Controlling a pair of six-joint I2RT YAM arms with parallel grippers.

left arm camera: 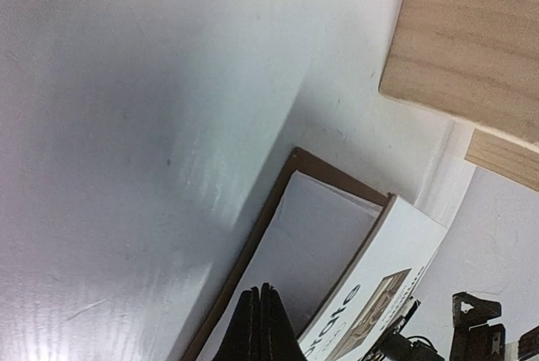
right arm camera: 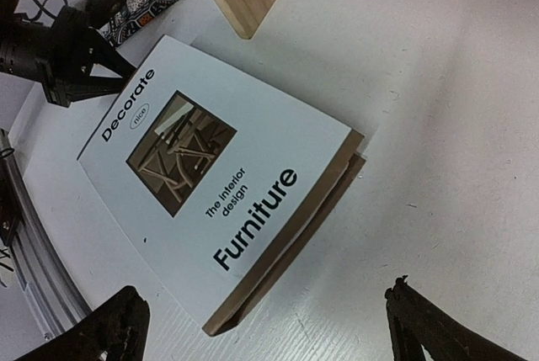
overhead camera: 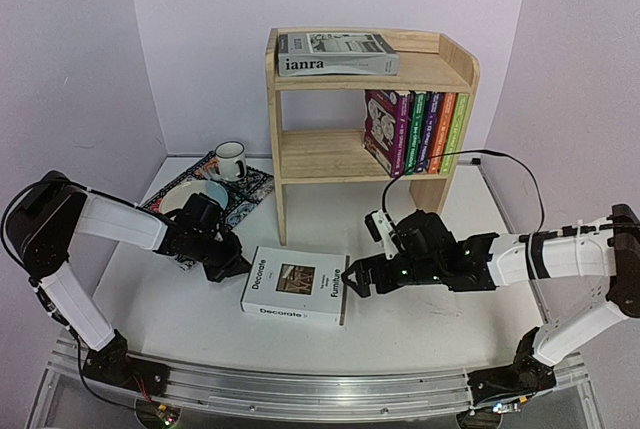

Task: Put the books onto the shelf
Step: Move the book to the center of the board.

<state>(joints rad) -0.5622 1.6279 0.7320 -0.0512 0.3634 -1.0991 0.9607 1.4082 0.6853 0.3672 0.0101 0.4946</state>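
Five shelved paperbacks (overhead camera: 415, 131) top view only, Decorate book (overhead camera: 295, 284) everywhere

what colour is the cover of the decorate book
White with black lettering on the Decorate book; right wrist view shows it best.

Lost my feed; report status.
Left fingers shut at Decorate book's left edge. Right fingers open at its right edge. Book flat on table, not shelved. Nothing atop it.

Light was bright and even. Above-left of the left claw (left arm camera: 261, 327) a broad soft shadow dulled the blurred table (left arm camera: 126, 125); glare shone left of its tip.
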